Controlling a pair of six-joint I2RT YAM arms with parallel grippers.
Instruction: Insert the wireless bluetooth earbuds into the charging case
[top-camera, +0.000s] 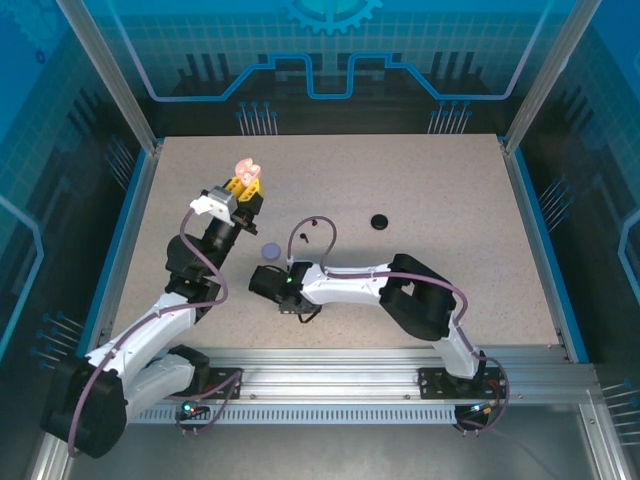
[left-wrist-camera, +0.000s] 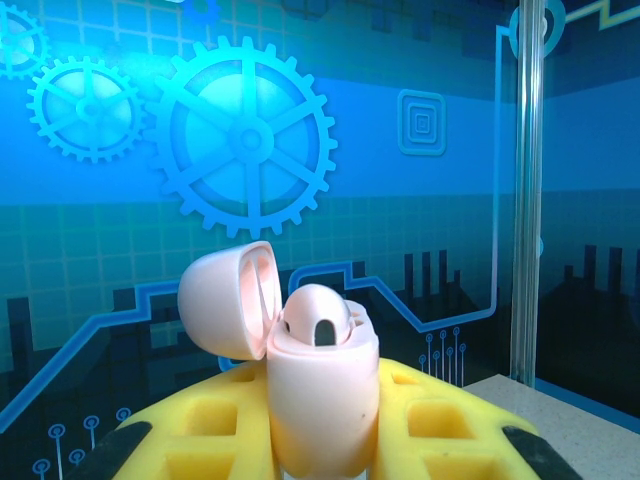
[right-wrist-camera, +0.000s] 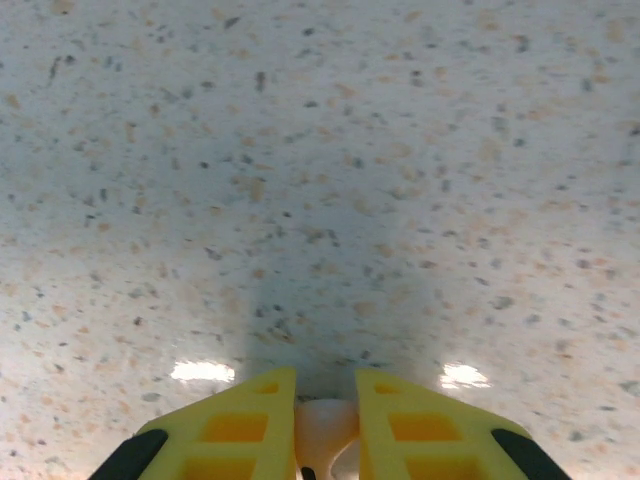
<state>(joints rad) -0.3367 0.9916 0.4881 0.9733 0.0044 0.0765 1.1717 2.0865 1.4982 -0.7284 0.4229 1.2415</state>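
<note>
Overhead, the left end effector (top-camera: 245, 186) grips a glossy pale pink charging case (top-camera: 245, 168) above the bench (top-camera: 440, 190). Left wrist: lid open, one rounded earbud (left-wrist-camera: 316, 320) seated. Right wrist: right end effector (right-wrist-camera: 325, 380) narrowly pinches a small pale pink earbud (right-wrist-camera: 325, 426).

We see a beige speckled stone-look tabletop (top-camera: 450, 200) with a blue border strip (top-camera: 535, 240) along its sides. Silver aluminium frame posts (top-camera: 105, 75) rise at the back corners. One such post (left-wrist-camera: 527, 190) stands upright in the left wrist view. A ribbed aluminium rail (top-camera: 340, 375) runs across the near edge. Behind, a blue printed backdrop (top-camera: 330, 60) carries pale gear graphics (left-wrist-camera: 245, 140) and circuit lines. Two bright light glints (right-wrist-camera: 200, 372) sit on the tabletop.
</note>
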